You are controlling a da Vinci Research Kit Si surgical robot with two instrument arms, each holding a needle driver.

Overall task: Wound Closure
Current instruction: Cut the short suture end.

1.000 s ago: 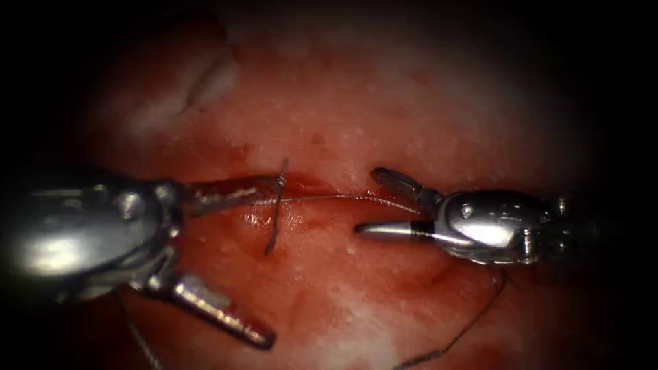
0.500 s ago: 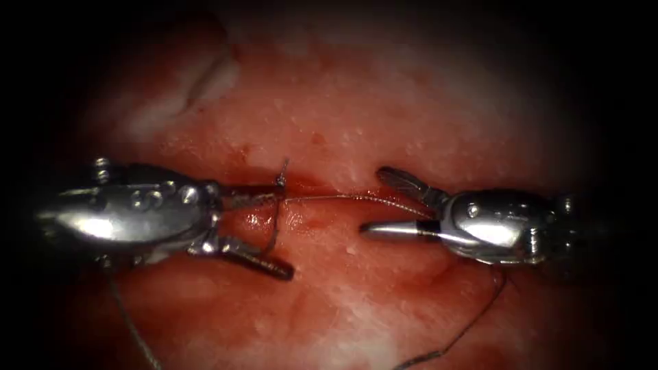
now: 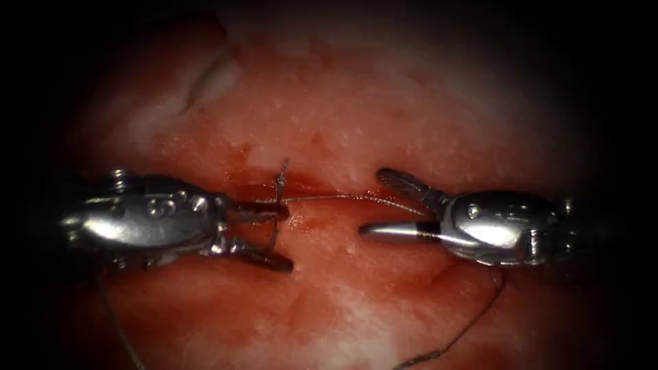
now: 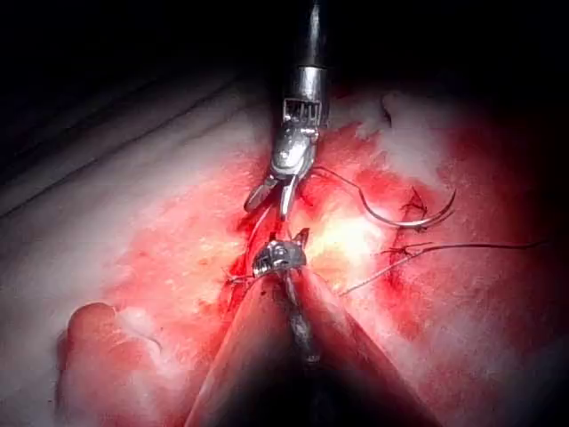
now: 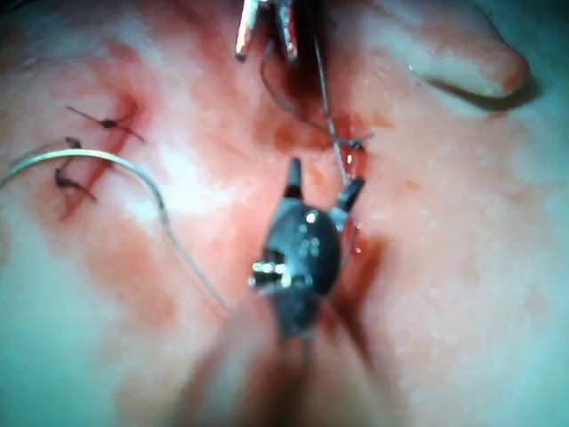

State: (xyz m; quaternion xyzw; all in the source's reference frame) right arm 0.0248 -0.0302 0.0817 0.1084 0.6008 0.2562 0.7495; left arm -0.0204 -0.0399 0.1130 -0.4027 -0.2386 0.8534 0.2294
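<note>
On the tissue (image 3: 356,123), my left tool (image 3: 288,236) has its jaws open. They straddle a short upright thread end (image 3: 281,179) at the stitch in the cut (image 3: 308,186), and hold nothing. From that stitch a taut thread (image 3: 343,197) runs right to the root of my right tool (image 3: 371,203). Its jaws are open and grip nothing. The curved needle (image 4: 409,218) lies free on the tissue beside earlier stitches, held by neither tool. It also appears as the needle (image 5: 89,157) in the right wrist view, where my right tool (image 5: 324,175) stands open.
A dark thread (image 3: 466,329) curves down from under the right tool. Another strand (image 3: 116,322) trails below the left tool. Red fluid (image 3: 301,219) wets the tissue around the cut. Two earlier knotted stitches (image 5: 107,123) sit near the needle.
The left tool has turned and dropped toward the tissue. Its jaws have narrowed from wide open around the short thread end. The right tool has barely moved.
</note>
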